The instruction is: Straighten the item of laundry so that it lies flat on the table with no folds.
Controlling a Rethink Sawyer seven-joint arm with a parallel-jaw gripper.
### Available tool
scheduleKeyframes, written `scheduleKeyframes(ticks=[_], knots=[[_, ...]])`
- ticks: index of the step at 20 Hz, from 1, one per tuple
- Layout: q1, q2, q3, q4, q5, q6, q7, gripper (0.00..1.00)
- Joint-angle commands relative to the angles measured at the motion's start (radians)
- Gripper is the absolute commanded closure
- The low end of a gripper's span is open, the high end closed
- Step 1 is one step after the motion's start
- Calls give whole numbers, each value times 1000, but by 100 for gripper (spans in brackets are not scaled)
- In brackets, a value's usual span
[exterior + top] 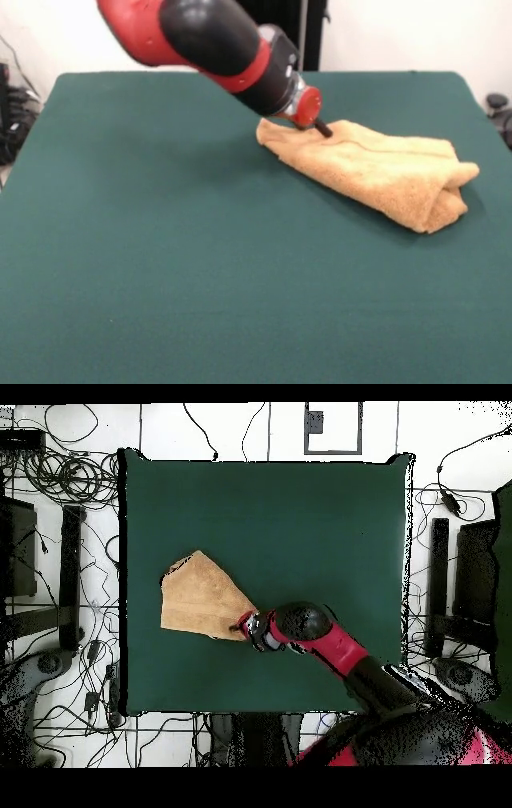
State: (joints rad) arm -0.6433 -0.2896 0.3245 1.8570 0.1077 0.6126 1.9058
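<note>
Orange-tan terry-cloth towel [376, 172], soft, light and floppy, is lying folded over itself at about two o'clock from the middle of the dark green felt table [160, 264] in the front view. My pincer [322, 128] is pressing at its corner nearest me; I cannot tell how it stands. A loose outer corner seems the best hold.

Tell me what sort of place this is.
Most likely a robotics lab: a red and black robot arm works over a green cloth-covered table holding a folded tan towel, and loose cables sprawl across the white floor.
</note>
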Motion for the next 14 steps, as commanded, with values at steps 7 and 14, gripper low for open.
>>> scheduleKeyframes(ticks=[7,14], knots=[[288,-112,-369,-58,-67,121,260,0],[389,-119,-394,-38,-20,54,282,0]])
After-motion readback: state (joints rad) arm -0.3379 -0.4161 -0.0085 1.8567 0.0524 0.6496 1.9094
